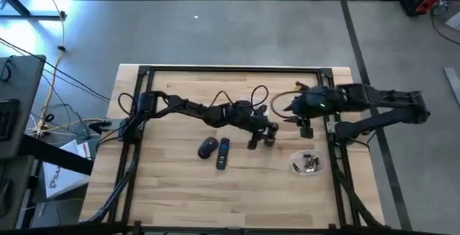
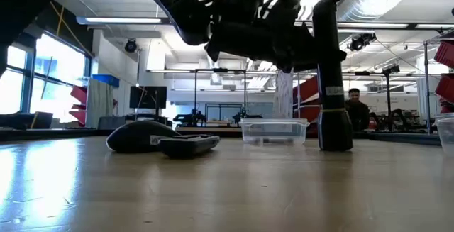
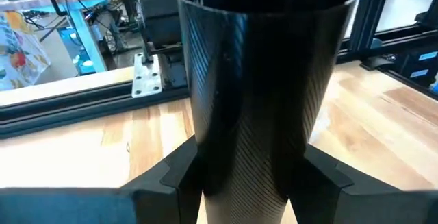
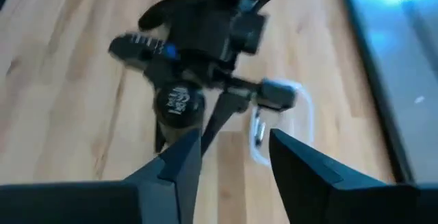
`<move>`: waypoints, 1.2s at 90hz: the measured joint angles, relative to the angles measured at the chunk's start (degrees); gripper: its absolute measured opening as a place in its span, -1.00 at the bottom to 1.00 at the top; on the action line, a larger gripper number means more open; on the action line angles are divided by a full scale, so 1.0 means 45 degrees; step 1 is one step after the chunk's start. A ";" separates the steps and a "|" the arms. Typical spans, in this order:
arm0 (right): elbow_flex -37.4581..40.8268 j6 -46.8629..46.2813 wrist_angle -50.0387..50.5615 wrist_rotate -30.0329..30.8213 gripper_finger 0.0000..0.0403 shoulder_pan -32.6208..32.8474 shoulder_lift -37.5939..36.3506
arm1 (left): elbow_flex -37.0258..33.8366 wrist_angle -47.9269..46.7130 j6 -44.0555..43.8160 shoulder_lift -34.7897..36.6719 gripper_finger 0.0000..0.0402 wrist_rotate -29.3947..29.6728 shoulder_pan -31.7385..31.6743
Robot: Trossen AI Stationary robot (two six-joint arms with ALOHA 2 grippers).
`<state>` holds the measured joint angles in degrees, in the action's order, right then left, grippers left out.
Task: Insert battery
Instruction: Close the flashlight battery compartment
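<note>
Wooden table (image 1: 165,192), high view, left to right:

- Black mouse (image 1: 208,146) left of centre. Dark remote (image 1: 223,153) just beside it on the right, lying flat. In low view, mouse (image 2: 135,136) and remote (image 2: 188,145) overlap.
- Left arm reaching from the table's left side across to centre. Left gripper (image 1: 262,136) right of the remote.
- Left gripper clamped on a black cylinder (image 2: 333,90), with fingers (image 3: 171,176) pressed against both sides in left wrist view. Carbon-weave surface on the cylinder (image 3: 263,101).
- Cylinder upright in low view, base down on the table.
- Right gripper (image 1: 305,128) just right of the left gripper, raised above the table, behind the container.
- Right fingers (image 4: 174,166) spread apart, nothing between them.
- Clear plastic container (image 1: 307,164) near the table's right edge, nearer the front than the right gripper.
- Batteries (image 1: 310,164) lying inside the container, apart from both grippers. Count unclear.
- Same container (image 2: 274,130) in low view sitting on the table, right of the cylinder.
- In right wrist view, cylinder top (image 4: 178,104) seen end-on in the left gripper, container rim (image 4: 304,111) beyond it.
- Person (image 2: 355,108) in the room behind, far right in low view.
</note>
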<state>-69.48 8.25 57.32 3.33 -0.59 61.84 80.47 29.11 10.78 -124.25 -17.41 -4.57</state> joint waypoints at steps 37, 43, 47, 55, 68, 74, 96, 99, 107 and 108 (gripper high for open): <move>-0.4834 0.2903 0.3802 -0.1508 0.01 -0.0614 0.4556 | 0.0032 0.1325 -0.0811 -0.0744 -0.27 0.0130 -0.0382; -0.4883 0.3022 0.3847 -0.1576 0.01 -0.0654 0.4800 | 0.0019 0.1579 -0.0933 -0.0831 -0.27 0.0121 -0.0400; -0.4780 0.3081 0.3866 -0.1642 0.01 -0.0706 0.4893 | 0.0019 0.1578 -0.0943 -0.0894 -0.27 0.0112 -0.0401; -0.4616 0.3079 0.4306 -0.1787 0.01 -0.0706 0.5081 | 0.0024 0.1619 -0.0911 -0.0947 -0.27 -0.0073 -0.0411; -0.4724 0.3114 0.4481 -0.1786 0.01 -0.0666 0.5091 | 0.0013 0.1365 -0.0966 -0.0949 -0.27 -0.0123 -0.0490; -0.4735 0.3416 0.4506 -0.1748 0.01 -0.0658 0.5053 | 0.0010 0.1377 -0.0986 -0.0962 -0.27 -0.0169 -0.0513; -0.4452 0.4701 0.4476 -0.1464 0.00 -0.0707 0.5063 | 0.0001 0.1390 -0.1058 -0.0967 -0.27 -0.0296 -0.0518; -0.4439 0.4864 0.4473 -0.1428 -0.02 -0.0741 0.5063 | 0.0000 0.1388 -0.1062 -0.0967 -0.27 -0.0296 -0.0518; -0.4429 0.5066 0.4424 -0.1474 -0.08 -0.0830 0.5063 | -0.0005 0.1391 -0.1072 -0.0967 -0.27 -0.0301 -0.0518; -0.4429 0.5076 0.4414 -0.1508 -0.09 -0.0861 0.5063 | -0.0005 0.1391 -0.1072 -0.0967 -0.27 -0.0301 -0.0518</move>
<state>-89.41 31.09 77.18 -3.45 -4.47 84.62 80.44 35.38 5.96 -128.60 -18.76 -6.90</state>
